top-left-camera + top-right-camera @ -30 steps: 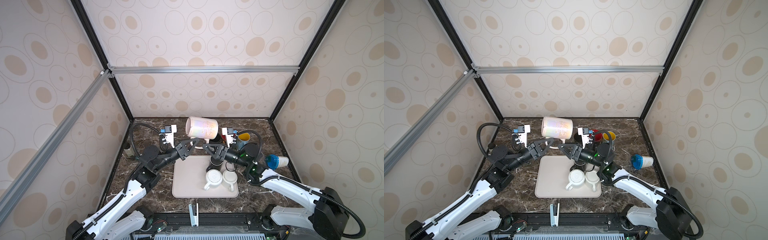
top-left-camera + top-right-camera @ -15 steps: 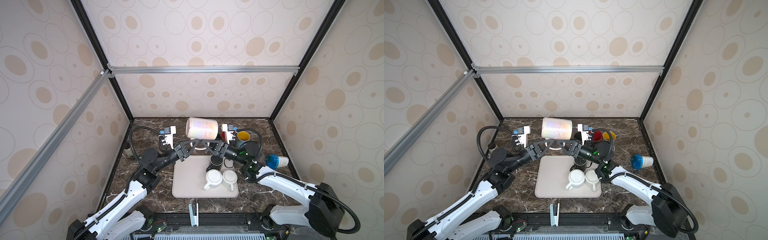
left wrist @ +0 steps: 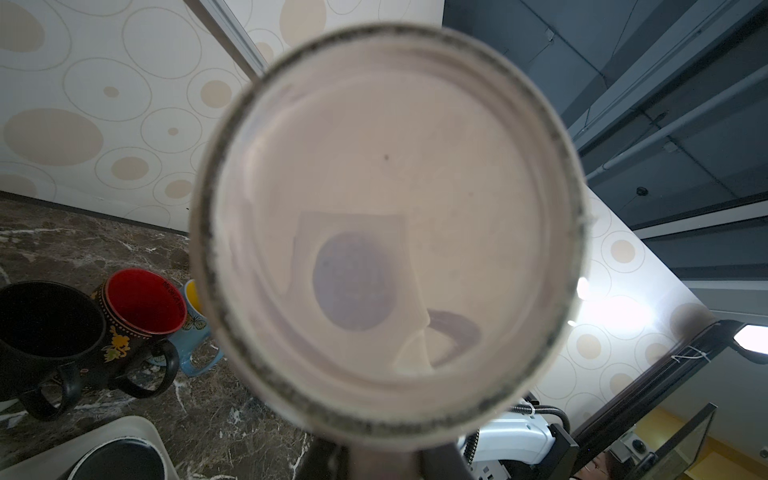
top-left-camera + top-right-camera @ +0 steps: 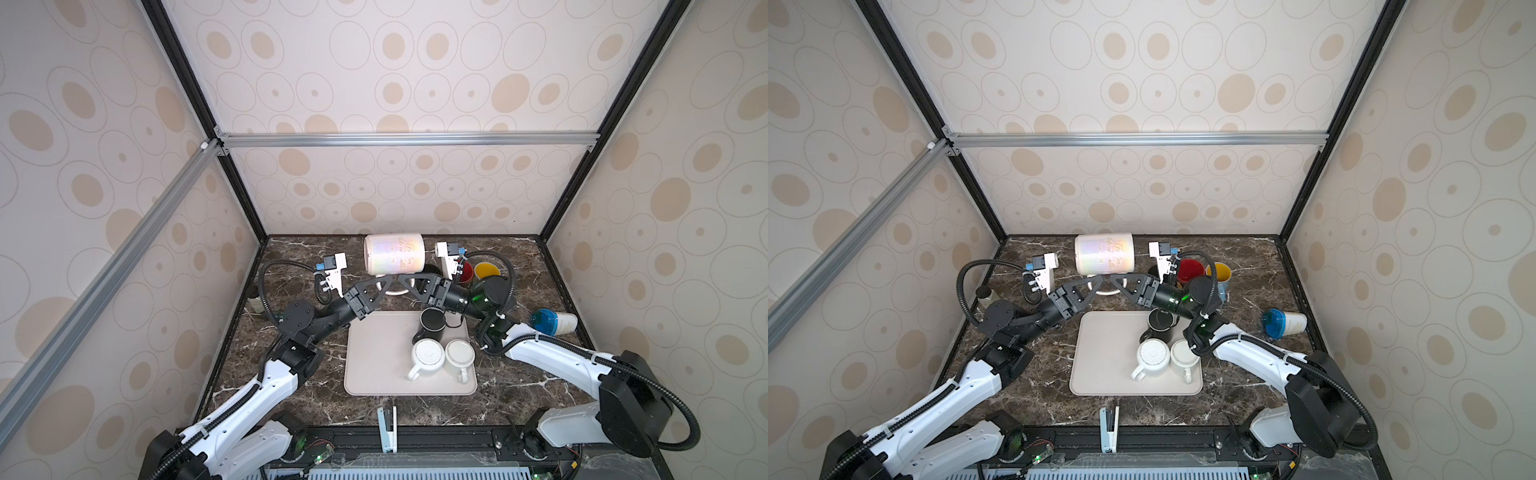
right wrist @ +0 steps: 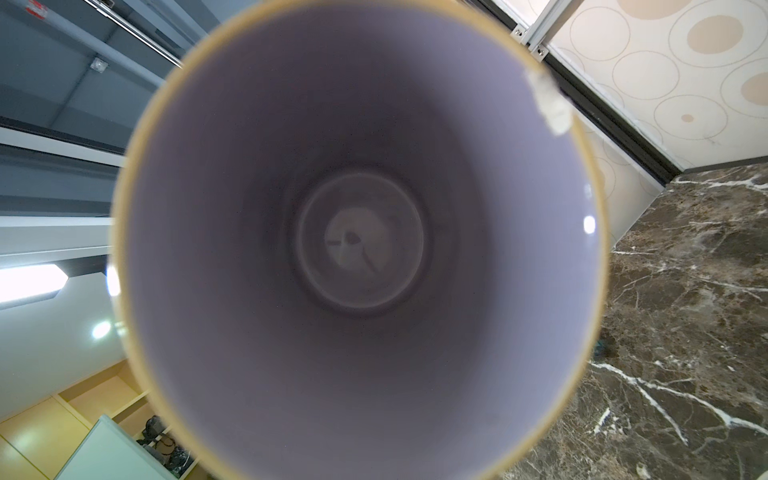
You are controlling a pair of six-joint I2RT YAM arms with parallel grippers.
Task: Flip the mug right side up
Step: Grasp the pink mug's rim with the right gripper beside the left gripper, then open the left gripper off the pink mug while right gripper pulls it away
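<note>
We find the large white pearly ceramic mug (image 4: 394,254) aloft above the back of the dark marble table (image 4: 299,386). It lies on its side with the handle pointing down. The left wrist view shows its base; the right wrist view looks into its open mouth. The left gripper (image 4: 390,279) is clenched on the handle. The right gripper (image 4: 402,277) meets the same handle from the opposite side; we cannot tell whether it has closed. Nearer the front, a beige rectangular tray (image 4: 374,374) carries an inverted black mug (image 4: 432,322) and two inverted white mugs (image 4: 428,356).
</note>
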